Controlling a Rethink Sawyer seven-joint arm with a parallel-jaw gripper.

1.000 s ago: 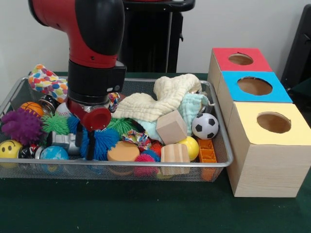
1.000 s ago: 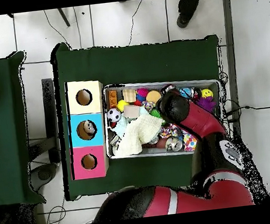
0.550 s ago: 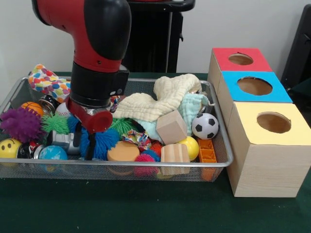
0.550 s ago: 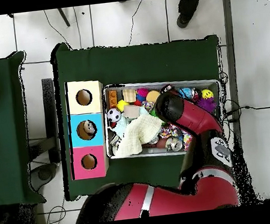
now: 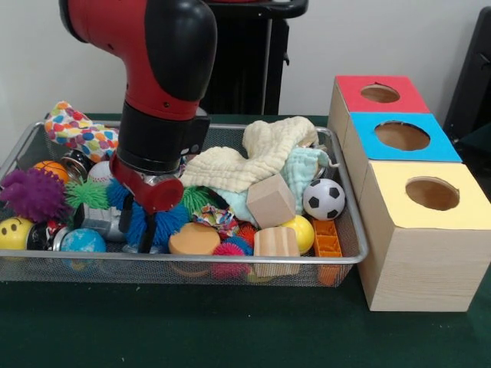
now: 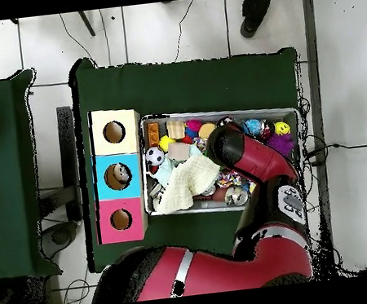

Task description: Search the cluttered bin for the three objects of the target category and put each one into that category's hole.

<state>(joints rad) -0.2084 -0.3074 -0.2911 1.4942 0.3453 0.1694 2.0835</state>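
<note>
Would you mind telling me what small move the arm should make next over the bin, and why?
Probably close the tool and lift a little. Its dark fingers stand apart, down around the blue spiky ball in the wire bin, so a grasp seems ready. Whether they actually touch the ball is unclear.

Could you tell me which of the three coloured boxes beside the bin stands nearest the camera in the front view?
The yellow-topped box. It stands in front of the blue-topped box, and the red-topped box is farthest back.
</note>
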